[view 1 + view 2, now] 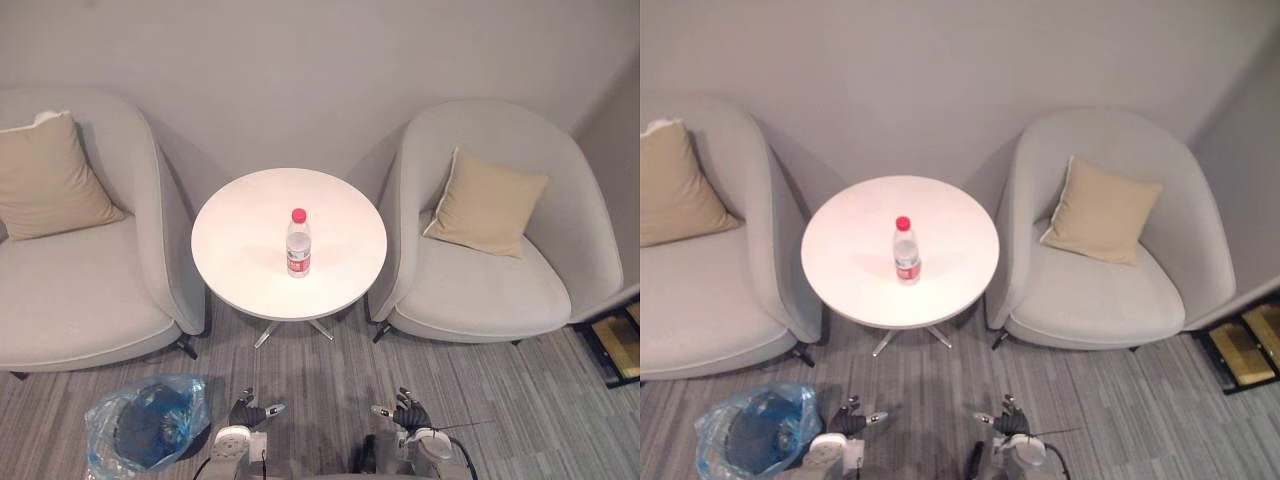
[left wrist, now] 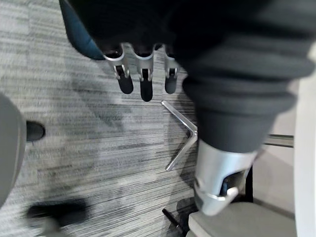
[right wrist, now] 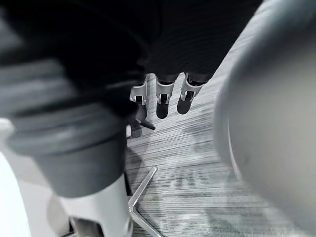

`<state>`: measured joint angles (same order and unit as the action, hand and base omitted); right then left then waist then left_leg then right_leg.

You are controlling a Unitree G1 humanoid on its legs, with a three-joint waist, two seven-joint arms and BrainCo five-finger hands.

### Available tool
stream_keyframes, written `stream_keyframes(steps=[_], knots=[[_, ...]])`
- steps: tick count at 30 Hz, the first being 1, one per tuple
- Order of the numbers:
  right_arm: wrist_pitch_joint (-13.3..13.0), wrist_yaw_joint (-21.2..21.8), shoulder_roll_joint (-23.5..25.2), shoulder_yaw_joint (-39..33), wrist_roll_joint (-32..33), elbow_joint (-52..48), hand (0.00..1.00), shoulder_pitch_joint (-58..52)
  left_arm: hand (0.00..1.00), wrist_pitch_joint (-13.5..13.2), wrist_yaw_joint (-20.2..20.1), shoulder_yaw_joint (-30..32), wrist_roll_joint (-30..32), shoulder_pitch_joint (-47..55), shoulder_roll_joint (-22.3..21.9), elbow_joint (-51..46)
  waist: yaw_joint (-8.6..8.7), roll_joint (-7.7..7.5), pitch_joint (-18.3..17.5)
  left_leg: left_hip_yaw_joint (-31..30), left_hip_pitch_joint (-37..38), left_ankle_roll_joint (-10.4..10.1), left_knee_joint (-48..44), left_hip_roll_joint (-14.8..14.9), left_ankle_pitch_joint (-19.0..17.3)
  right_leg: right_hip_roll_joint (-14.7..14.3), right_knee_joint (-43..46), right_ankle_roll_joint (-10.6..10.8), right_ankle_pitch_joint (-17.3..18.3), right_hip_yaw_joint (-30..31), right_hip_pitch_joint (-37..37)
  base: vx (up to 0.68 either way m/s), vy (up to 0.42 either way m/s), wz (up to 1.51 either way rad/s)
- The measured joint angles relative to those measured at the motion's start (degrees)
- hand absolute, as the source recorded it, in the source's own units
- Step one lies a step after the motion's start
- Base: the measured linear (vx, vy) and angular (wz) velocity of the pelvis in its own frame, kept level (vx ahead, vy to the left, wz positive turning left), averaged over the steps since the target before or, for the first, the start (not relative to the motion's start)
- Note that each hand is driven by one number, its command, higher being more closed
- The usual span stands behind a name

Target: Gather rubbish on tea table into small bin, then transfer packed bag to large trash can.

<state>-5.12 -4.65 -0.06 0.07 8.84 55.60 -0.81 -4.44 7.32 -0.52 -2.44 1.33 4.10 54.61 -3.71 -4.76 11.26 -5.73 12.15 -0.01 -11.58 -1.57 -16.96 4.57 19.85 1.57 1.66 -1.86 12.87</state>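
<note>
Near you on the left, the small bin (image 1: 145,432) stands on the floor (image 1: 320,385), lined with a blue bag (image 1: 185,395); you cannot tell what is inside. Just right of it your left hand (image 1: 245,413) and right hand (image 1: 408,415) hang with fingers straight, holding nothing. Farther off, the red-capped bottle (image 1: 298,243) stands upright mid-table (image 1: 235,240).

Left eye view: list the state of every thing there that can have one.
water bottle: upright, red cap on, on the round table.
bagged bin: on the carpet, bag mouth open.
left hand: open, empty.
right hand: open, empty.
left cushion: propped in the left armchair.
right cushion: propped in the right armchair.
</note>
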Motion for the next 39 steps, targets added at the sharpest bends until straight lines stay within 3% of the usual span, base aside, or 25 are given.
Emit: stream_keyframes(steps=[2,3,5,6,8,9,12,13,14,16,18,23,30,39], knots=[[-0.1,-0.1,-0.8,-0.7,0.1,0.1,0.0,0.6,0.0,0.0,0.1,1.4,0.1,-0.1,-1.8,1.3,0.19,3.78,-0.3,-2.3,-0.4,-1.1,-3.8,2.7,-2.0,-0.8,2.6,-0.9,3.3,-3.7,-1.2,0.36,-0.282,0.49],[-0.2,-0.1,-1.4,-1.0,0.1,-0.4,0.0,0.0,0.0,0.0,0.2,1.8,0.1,0.2,-2.7,1.3,0.45,4.77,-0.8,-3.0,-2.2,-1.3,-7.3,4.0,-2.1,-1.5,0.7,-1.5,4.4,-5.9,-2.8,0.31,-0.229,0.6],[-0.3,-0.2,-1.7,-1.0,0.1,-0.9,0.0,-0.3,0.0,0.0,0.2,1.9,0.2,0.1,-3.1,1.1,0.46,5.79,-1.1,-2.5,-5.2,-2.0,-13.6,4.6,-1.7,-2.3,-0.7,-2.3,5.1,-7.5,-4.3,0.28,-0.191,0.51],[-0.3,-0.5,-2.1,-0.9,0.2,-0.8,0.0,-0.3,0.0,0.0,0.2,1.9,0.2,-0.3,-3.3,0.5,0.27,5.82,-0.7,-1.4,-9.7,-5.3,-23.0,5.4,0.1,-2.7,-2.7,-2.8,5.3,-8.6,-6.5,0.33,-0.207,0.52],[-0.3,-0.8,-1.9,-0.8,0.2,-0.8,0.0,-0.6,0.0,-0.2,0.2,1.8,0.2,-0.5,-3.0,-0.2,-0.09,5.6,0.1,3.1,-13.5,-6.0,-29.5,7.7,-0.6,-2.8,-4.9,-3.6,5.7,-9.9,-10.2,0.25,-0.118,0.32],[-0.3,-1.2,-2.3,-0.9,0.3,-0.8,0.0,-0.9,0.0,-0.2,0.2,1.7,0.2,-0.6,-2.9,-0.5,0.1,4.97,0.4,6.7,-15.6,-4.6,-28.1,8.6,-2.1,-2.4,-6.9,-3.6,5.7,-10.6,-12.8,0.19,-0.048,0.16],[-0.5,-1.8,-2.4,-0.9,0.2,-1.1,0.0,-0.8,0.0,-0.2,0.2,0.9,0.8,-0.8,-2.9,-0.6,0.09,4.68,0.5,8.3,-17.6,-4.7,-17.8,7.8,-2.0,-0.9,-8.8,-2.7,5.2,-10.5,-14.3,0.15,0.032,0.04],[-0.7,-2.1,-2.5,-0.8,0.2,-1.4,0.0,-1.0,0.0,-0.2,0.2,0.0,1.2,-1.0,-3.0,-0.6,0.2,5.24,0.2,8.0,-17.9,-4.8,-9.6,7.5,2.0,-0.8,-9.6,-1.8,4.9,-10.4,-14.3,0.14,0.133,-0.04],[-0.7,-2.3,-2.9,-0.4,0.1,-2.1,0.0,-1.3,0.0,-0.2,0.1,-0.7,1.2,-1.1,-3.1,-0.3,0.08,6.42,0.2,7.5,-18.5,-5.3,-5.8,7.9,8.7,-1.5,-10.1,-0.9,4.8,-10.0,-14.4,0.16,0.154,-0.13],[-0.6,-2.3,-2.0,2.1,-0.2,-4.5,0.0,-1.6,0.0,-0.2,0.2,-1.1,1.3,-1.5,-1.4,0.3,-0.07,4.25,0.2,8.3,-16.9,-4.5,-3.8,5.9,9.3,0.1,-11.3,0.8,4.6,-8.6,-15.0,0.12,0.131,-0.1],[-0.6,-2.3,-1.8,3.5,-1.4,-7.6,0.0,-2.2,0.0,-0.1,0.2,-2.0,1.3,-1.6,-0.1,1.0,-0.01,3.13,0.0,9.0,-15.9,-3.8,-2.1,4.7,9.7,1.2,-12.1,1.3,4.3,-8.2,-15.3,0.09,0.124,-0.04],[-0.3,-3.5,-2.3,6.8,-4.5,-20.9,0.0,-4.2,0.0,-0.2,0.2,-2.8,2.4,-0.4,1.0,1.2,-0.03,2.85,-0.7,10.3,-11.8,-2.2,3.5,2.6,11.3,2.7,-14.3,2.5,3.6,-7.0,-16.8,0.05,0.074,-0.1],[-2.1,-3.7,-4.8,10.3,-13.2,-37.0,0.0,-10.4,0.0,-0.2,0.3,-3.4,2.7,0.9,2.1,1.2,0.23,2.08,-1.4,9.9,-9.9,-2.3,7.5,2.3,13.4,2.4,-15.3,2.5,3.4,-6.9,-17.3,0.0,-0.005,0.0],[-4.0,-3.1,-4.9,13.1,-20.3,-42.2,0.0,-10.8,0.0,-1.2,0.2,-3.4,3.7,1.5,2.3,1.1,0.01,1.41,-1.9,9.6,-8.4,-2.0,11.3,1.8,15.6,2.4,-17.3,2.7,2.1,-7.0,-18.0,-0.02,0.001,0.0]])
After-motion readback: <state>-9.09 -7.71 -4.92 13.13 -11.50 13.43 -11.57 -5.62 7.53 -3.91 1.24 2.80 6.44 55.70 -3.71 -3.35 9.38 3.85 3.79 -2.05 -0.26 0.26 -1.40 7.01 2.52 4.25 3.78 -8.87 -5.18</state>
